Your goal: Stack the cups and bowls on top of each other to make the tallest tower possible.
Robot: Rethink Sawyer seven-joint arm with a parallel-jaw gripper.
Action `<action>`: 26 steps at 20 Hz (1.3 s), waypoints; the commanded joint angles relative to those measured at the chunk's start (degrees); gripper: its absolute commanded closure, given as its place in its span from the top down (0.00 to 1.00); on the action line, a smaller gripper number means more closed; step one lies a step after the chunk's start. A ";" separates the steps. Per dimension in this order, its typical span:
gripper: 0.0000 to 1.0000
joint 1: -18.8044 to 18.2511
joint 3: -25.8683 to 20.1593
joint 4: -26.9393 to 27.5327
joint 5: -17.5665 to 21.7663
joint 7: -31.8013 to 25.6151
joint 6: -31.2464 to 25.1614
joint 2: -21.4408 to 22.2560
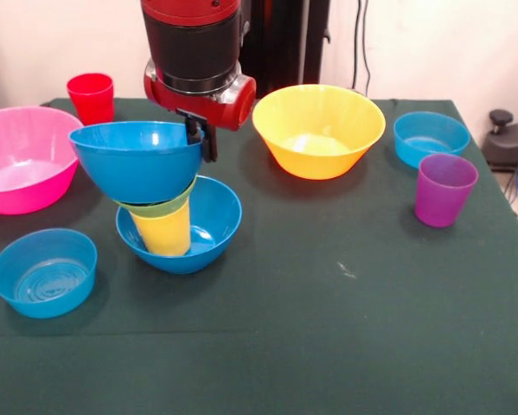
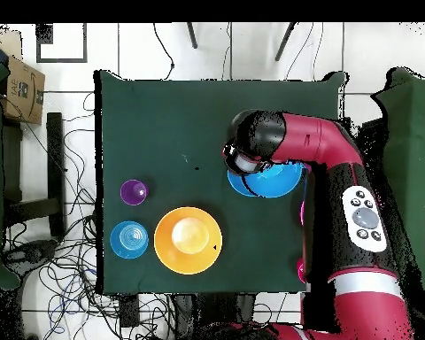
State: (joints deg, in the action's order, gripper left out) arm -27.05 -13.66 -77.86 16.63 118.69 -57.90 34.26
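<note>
The tower stands left of centre: a deep blue bowl (image 1: 208, 226) as base, a yellow cup (image 1: 165, 233) in it, a lime green bowl (image 1: 159, 207) on the cup, and a second deep blue bowl (image 1: 136, 160) on top, tilted. My gripper (image 1: 201, 137) is at the top bowl's right rim, with its black fingers (image 1: 209, 145) closed over the rim. The purple cup (image 1: 444, 188) stands alone at the right; it also shows in the overhead view (image 2: 133, 191). The red cup (image 1: 92, 97) stands at the far left. In the overhead view my arm (image 2: 278, 137) covers most of the tower (image 2: 274, 181).
The pink bowl (image 1: 21, 160) sits at the left edge. The yellow-orange bowl (image 1: 317, 130) (image 2: 188, 239) sits at the back centre. One light-blue bowl (image 1: 44, 271) is at the front left, another (image 1: 430, 138) (image 2: 129, 239) at the back right.
</note>
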 commanded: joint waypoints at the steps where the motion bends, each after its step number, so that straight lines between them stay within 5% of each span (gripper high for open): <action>1: 0.00 -0.35 -0.75 -1.43 2.36 -5.16 -3.79 -4.38; 3: 0.00 -0.36 -0.81 -1.41 2.33 -5.20 -3.95 -4.36; 4: 1.00 -0.36 -0.84 -1.43 2.30 -5.19 -4.01 -4.34; 26: 1.00 0.04 -0.50 -3.92 1.61 -3.23 -2.12 -2.95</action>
State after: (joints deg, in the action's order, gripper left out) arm -27.58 -13.66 -78.37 16.67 118.69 -57.88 31.27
